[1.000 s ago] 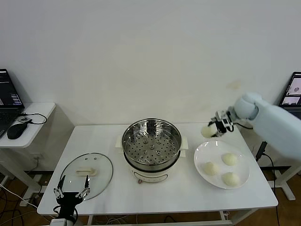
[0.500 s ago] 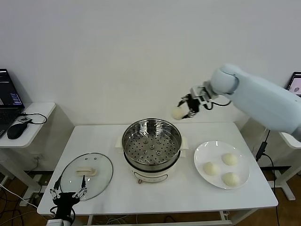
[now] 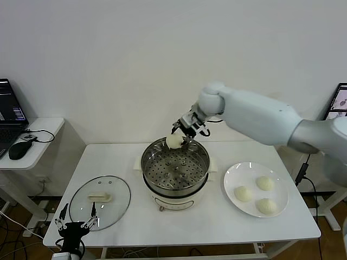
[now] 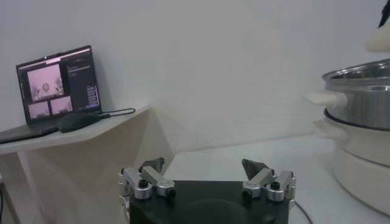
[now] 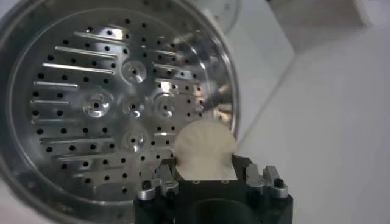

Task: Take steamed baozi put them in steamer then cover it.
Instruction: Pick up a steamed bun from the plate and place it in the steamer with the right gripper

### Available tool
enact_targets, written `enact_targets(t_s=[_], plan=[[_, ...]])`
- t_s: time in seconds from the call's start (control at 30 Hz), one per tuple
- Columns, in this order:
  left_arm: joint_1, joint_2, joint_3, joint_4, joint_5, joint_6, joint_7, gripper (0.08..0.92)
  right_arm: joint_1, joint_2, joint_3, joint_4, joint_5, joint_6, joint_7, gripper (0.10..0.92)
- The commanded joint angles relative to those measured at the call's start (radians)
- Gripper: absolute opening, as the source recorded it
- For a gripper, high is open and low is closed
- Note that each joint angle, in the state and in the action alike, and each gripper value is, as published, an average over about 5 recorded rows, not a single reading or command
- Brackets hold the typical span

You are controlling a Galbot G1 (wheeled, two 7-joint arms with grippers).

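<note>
My right gripper (image 3: 182, 135) is shut on a cream-white baozi (image 3: 174, 141) and holds it over the far rim of the steamer (image 3: 175, 172). In the right wrist view the baozi (image 5: 204, 150) sits between the fingers above the perforated steel tray (image 5: 109, 103), near its edge. Three more baozi (image 3: 243, 193) lie on the white plate (image 3: 233, 176) to the right of the steamer. My left gripper (image 3: 75, 224) is open and empty at the table's front left corner, in front of the glass lid (image 3: 100, 201). In the left wrist view the left gripper (image 4: 207, 176) faces the wall, with the steamer at the right edge.
The glass lid with a cream handle (image 3: 100, 197) lies flat at the front left of the white table (image 3: 217, 219). A side desk (image 3: 38, 142) with a laptop and a mouse (image 3: 17, 150) stands to the left.
My right arm has swung left with the baozi, from above the plate to over the steamer's far rim. The left gripper has barely moved at the front edge.
</note>
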Motion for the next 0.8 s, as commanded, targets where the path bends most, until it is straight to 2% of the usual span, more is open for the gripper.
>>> enact_targets(t_s=[0.03, 0.27, 0.57, 0.67, 0.8], plan=[[-0.001, -0.003, 0.001, 0.002, 0.0, -0.001, -0.001, 0.823, -0.021, 0.081, -0.059, -0.059, -0.173, 0.186, 0.027, 0.601], [-0.004, -0.004, 0.002, 0.007, 0.001, -0.001, 0.0, 0.823, -0.069, 0.09, -0.04, -0.117, -0.293, 0.258, 0.066, 0.602], [-0.007, -0.004, 0.0, 0.007, 0.002, 0.0, -0.001, 0.823, -0.102, 0.098, -0.018, -0.158, -0.364, 0.304, 0.102, 0.605], [-0.007, -0.005, 0.0, 0.007, 0.002, 0.0, -0.001, 0.823, -0.104, 0.097, -0.016, -0.156, -0.356, 0.299, 0.109, 0.645], [-0.006, -0.004, -0.002, 0.005, 0.002, 0.001, -0.001, 0.823, -0.068, 0.077, -0.02, -0.11, -0.258, 0.243, 0.083, 0.755]])
